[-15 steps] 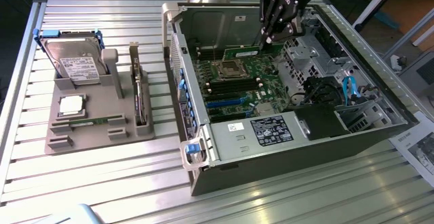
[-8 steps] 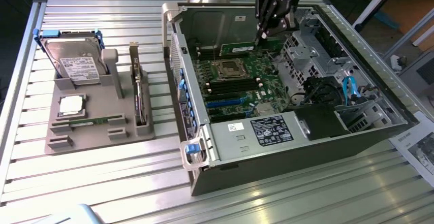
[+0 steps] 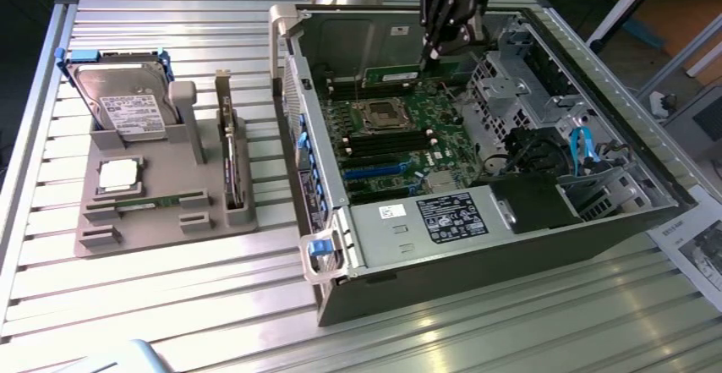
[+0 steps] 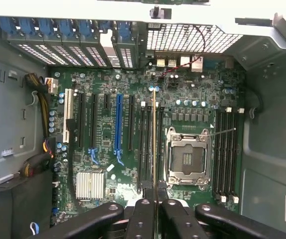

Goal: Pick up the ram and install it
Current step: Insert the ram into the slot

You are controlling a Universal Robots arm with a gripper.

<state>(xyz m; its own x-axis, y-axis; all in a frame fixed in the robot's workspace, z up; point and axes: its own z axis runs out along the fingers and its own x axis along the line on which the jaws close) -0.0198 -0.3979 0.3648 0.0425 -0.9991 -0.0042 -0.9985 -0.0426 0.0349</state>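
The exterior view looks obliquely down from well back at the open dark computer case [image 3: 474, 255]; the wrist view faces straight down into it, close, past the black gripper [image 4: 155, 196]; both share the green motherboard [image 3: 395, 149] and thin green ram stick [image 3: 393, 75].

Inspection: the computer case [image 3: 485, 263] lies open on the bench [image 3: 169, 305], at the exterior view's right. The holder [image 3: 169, 178] sits beside it on the left, carrying the hard drive [image 3: 130, 106]. My gripper [image 4: 154, 203] hangs over the motherboard [image 4: 108, 149], gripping the ram [image 4: 154, 144] edge-on above the memory slots [image 4: 145, 144], beside the processor socket [image 4: 187, 159].
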